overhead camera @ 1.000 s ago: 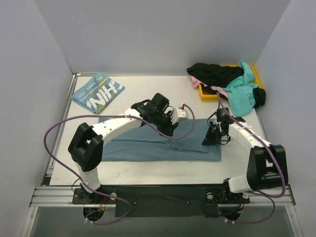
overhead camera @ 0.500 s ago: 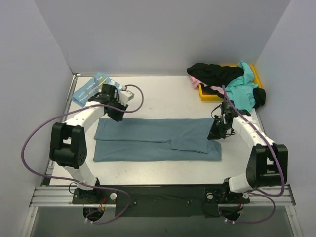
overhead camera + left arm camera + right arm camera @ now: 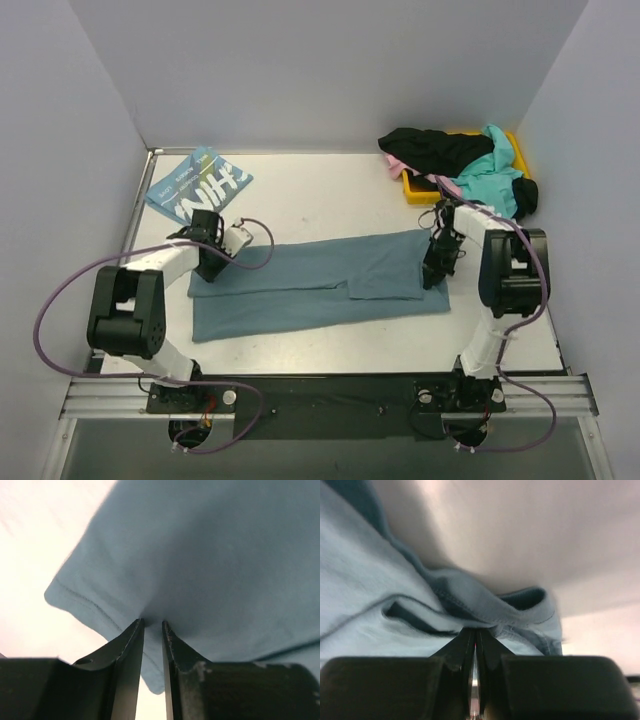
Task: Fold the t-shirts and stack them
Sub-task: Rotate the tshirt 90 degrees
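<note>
A slate-teal t-shirt [image 3: 320, 285] lies spread in a long band across the middle of the table. My left gripper [image 3: 210, 264] is at its far left corner, and the left wrist view shows the gripper [image 3: 152, 626] slightly open on that cloth near the hem. My right gripper [image 3: 433, 272] is at the shirt's right end. In the right wrist view it [image 3: 475, 634] is shut on the bunched hem [image 3: 470, 602]. A folded light-blue t-shirt with white letters [image 3: 198, 187] lies at the far left.
A yellow bin [image 3: 413, 188] stands at the far right corner. Black [image 3: 435, 148], turquoise [image 3: 490, 185] and pink [image 3: 397, 165] shirts are heaped over it. Grey walls close in the table on three sides.
My left arm swung from over the shirt's middle to its far left corner, then drew that corner toward the near side. The right gripper stayed shut at the right end while its arm shifted.
</note>
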`<state>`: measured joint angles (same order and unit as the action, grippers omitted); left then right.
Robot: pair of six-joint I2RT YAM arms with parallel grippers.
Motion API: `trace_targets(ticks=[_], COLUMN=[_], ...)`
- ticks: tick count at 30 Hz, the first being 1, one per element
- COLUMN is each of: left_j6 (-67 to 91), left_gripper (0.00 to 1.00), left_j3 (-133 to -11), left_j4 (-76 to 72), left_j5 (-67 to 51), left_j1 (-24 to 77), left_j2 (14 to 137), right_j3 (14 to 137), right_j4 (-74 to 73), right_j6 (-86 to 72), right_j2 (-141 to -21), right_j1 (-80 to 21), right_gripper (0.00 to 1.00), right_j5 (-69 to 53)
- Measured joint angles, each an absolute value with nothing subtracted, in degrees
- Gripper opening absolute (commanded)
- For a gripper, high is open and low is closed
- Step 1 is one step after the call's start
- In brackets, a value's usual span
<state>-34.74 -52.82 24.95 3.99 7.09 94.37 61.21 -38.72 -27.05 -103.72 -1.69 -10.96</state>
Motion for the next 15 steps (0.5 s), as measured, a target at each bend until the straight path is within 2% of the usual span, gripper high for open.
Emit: trace_targets(ticks=[4,10,15], left_j6=[-40.5,-50.7,-49.7], left_gripper=[0.33,0.35,0.33], left_j3=[-45.0,-42.9,-51.8], left_j4=[30.7,52.9,57.6], left_j5=[1.7,-7.3,-11.6], left_j1=[7.1,10.2,9.9], left_j2=[85.5,69.7,66.5], right_j3=[78.5,104.9,107.2], right_j4=[-40.9,-42.4,-44.4], right_j6=[-25.2,-21.4,-19.3], right_j2=[-114.4,-127.3,-123.8], right_j1=[-3.3,-7.0,-8.7], right_gripper=[0.00,0.00,0.00], right_j5=[-7.8,-7.0,-4.8])
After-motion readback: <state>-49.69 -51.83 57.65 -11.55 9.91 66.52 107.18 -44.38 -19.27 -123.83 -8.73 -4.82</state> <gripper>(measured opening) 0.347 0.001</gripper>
